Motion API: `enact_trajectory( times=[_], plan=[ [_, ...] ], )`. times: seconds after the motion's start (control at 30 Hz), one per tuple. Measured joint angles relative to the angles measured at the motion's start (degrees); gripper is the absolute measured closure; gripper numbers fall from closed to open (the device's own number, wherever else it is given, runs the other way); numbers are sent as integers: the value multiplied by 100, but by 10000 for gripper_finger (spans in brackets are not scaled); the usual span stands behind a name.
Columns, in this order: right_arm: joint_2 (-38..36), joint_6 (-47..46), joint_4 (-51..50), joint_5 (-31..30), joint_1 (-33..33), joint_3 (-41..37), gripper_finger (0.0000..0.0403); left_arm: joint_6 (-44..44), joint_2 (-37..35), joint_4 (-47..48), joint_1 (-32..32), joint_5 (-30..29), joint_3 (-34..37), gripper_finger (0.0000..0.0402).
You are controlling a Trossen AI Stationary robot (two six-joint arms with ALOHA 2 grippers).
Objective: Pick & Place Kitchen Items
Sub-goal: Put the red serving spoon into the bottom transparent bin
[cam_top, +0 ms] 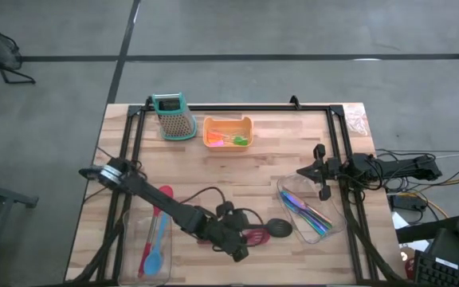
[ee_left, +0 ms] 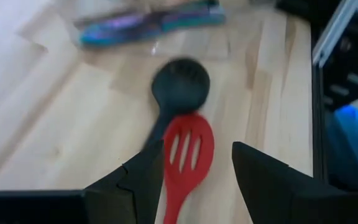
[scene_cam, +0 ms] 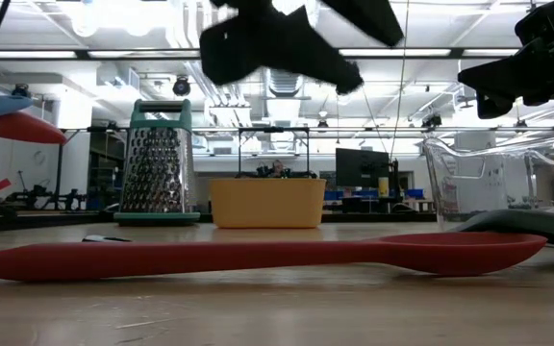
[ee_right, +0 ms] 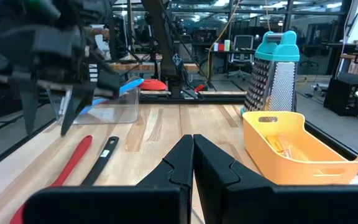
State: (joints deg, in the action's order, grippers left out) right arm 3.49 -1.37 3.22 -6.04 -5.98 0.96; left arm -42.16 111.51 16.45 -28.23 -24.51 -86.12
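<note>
Red and lying flat on the wooden table point(cam_top: 237, 167), the slotted spatula point(ee_left: 185, 152) is nearest the left wrist camera, its slotted head between the two fingers of the left gripper point(cam_top: 241, 243), whose jaws stand apart above it and hold nothing. It looks light and stiff, probably smooth plastic or silicone that could slip under a shallow pinch; the narrow handle just behind the head seems the safer place to close on, since the broad head would tilt. Its head overlaps the handle of the black spoon point(ee_left: 179, 84), so a lift may drag that spoon along. In the low view the spatula stretches across the near table, flat, leaving little gap for a finger to get under. Just beyond the spoon sits a clear bin point(cam_top: 313, 211) holding thin blue-handled cutlery point(ee_left: 148, 25); on the other side a second clear bin point(cam_top: 154, 243) holds a red and a blue spoon point(cam_top: 154, 257). Both bins stand near the front edge, so sideways room is tight, while the middle of the table lies open toward the orange tray point(cam_top: 228, 131) and box grater point(cam_top: 174, 115) at the back. The right gripper point(cam_top: 323, 171) waits at the right side, jaws together.
</note>
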Motion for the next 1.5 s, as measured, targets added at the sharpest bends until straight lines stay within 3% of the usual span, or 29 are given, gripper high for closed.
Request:
enact_trajectory(
  times=[0.4, 1.0, 1.13, 1.4, 1.5],
  plan=[
    [0, -8, -2, 0, -2, 1, 394, -31, 889, -16, 4, 917, -127, 207],
    [0, 0, 0, -1, 1, 1, 394, -134, 1245, 509, -1, 953, -133, 209],
    [0, 0, 0, -1, -2, 1, 394, -96, 1240, 513, 11, 936, -144, 237],
    [0, -9, 0, -2, -1, 1, 394, -77, 1229, 556, 73, 913, -141, 355],
    [0, -2, 0, 0, -1, 1, 394, -138, 1193, 551, 79, 930, -135, 356]
  ],
)
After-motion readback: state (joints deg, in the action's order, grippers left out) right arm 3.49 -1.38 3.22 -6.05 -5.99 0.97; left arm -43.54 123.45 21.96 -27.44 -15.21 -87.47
